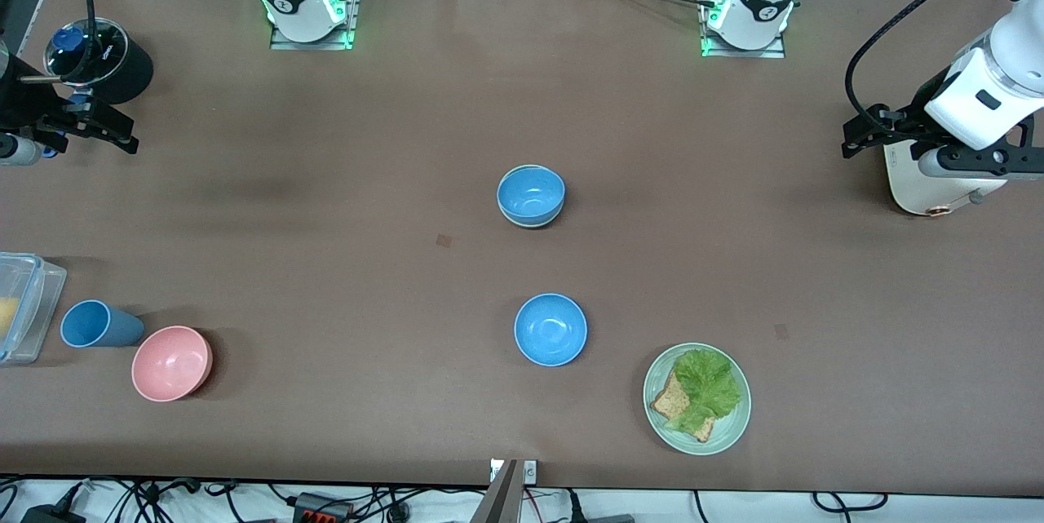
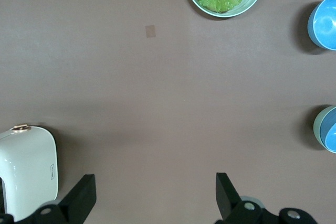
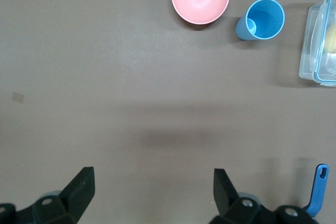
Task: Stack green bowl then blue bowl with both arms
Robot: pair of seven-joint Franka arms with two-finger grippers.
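A blue bowl [image 1: 531,192] sits nested inside the pale green bowl [image 1: 517,219] near the table's middle; only the green bowl's rim and outer wall [image 2: 317,127] show. A second blue bowl [image 1: 550,330] stands alone, nearer to the front camera. My left gripper [image 1: 859,135] hangs open and empty over the left arm's end of the table, beside a white appliance; its fingers [image 2: 84,192] frame bare table. My right gripper [image 1: 122,134] hangs open and empty over the right arm's end, its fingertips [image 3: 81,184] also over bare table.
A white appliance [image 1: 926,188] stands under the left hand. A pale-green plate [image 1: 732,428] with toast and lettuce lies near the front edge. A pink bowl [image 1: 171,362], a blue cup [image 1: 96,325] and a clear lidded box [image 1: 24,307] sit at the right arm's end, a black canister [image 1: 122,66] farther back.
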